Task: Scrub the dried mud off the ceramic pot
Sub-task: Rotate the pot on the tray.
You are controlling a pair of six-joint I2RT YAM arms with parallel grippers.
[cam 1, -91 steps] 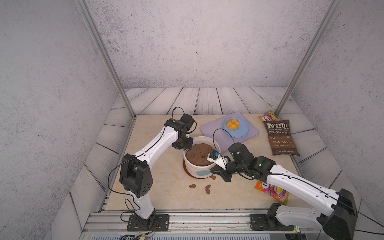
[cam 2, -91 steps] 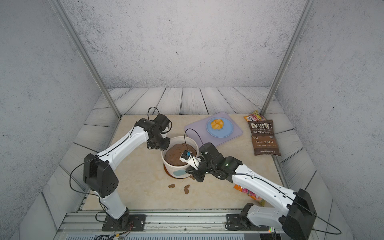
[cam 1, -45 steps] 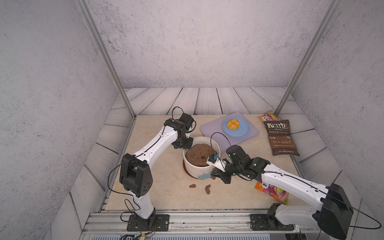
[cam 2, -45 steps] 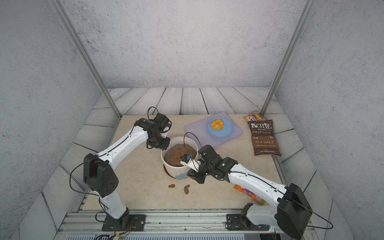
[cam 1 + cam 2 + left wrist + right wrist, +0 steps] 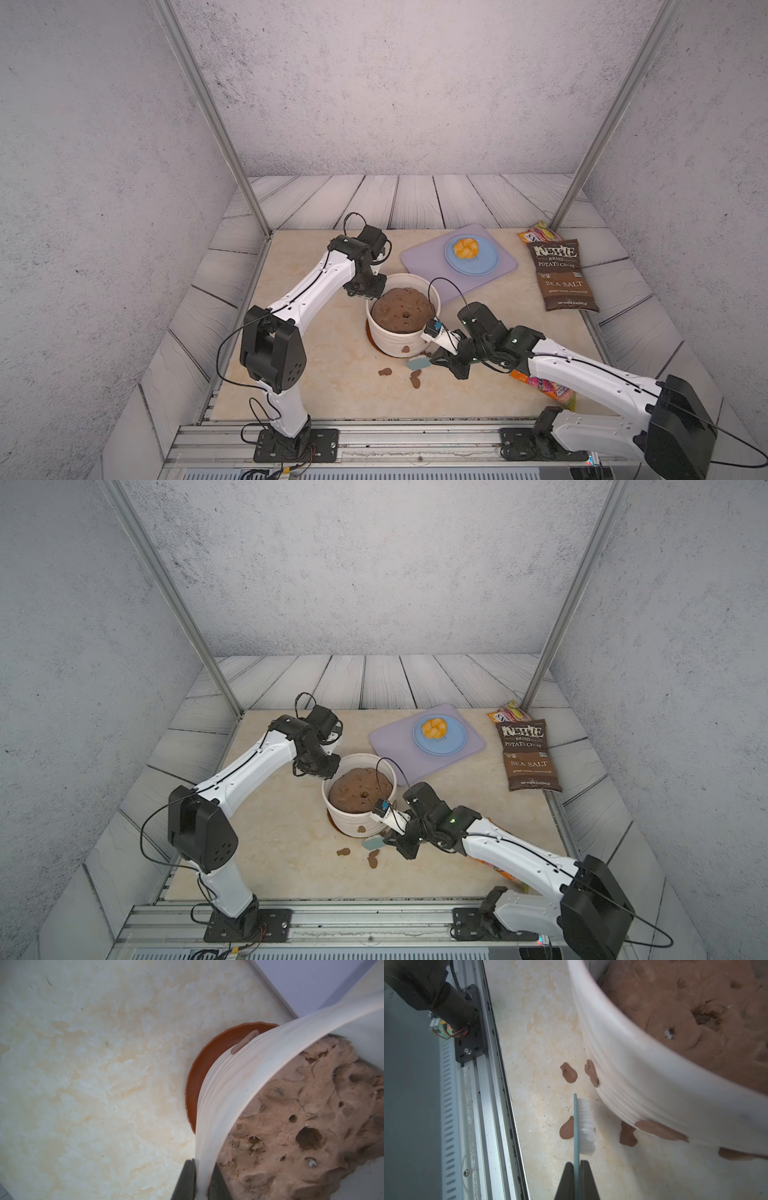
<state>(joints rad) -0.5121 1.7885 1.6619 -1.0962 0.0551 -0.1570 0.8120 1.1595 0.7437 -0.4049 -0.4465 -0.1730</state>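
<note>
Beside 1 ceramic pot lie at least 4 flakes of dried mud.

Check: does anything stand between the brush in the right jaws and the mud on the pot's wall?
Nothing visible does. The brush in the right gripper faces the ceramic pot, with an open gap to the dried mud on its wall.

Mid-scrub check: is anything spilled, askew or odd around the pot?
Brown mud flakes lie loose on the table in front of the pot, and mud patches cling to its wall. A colourful snack packet lies partly under the right arm, where it might get dragged. Nothing else stands out.
</note>
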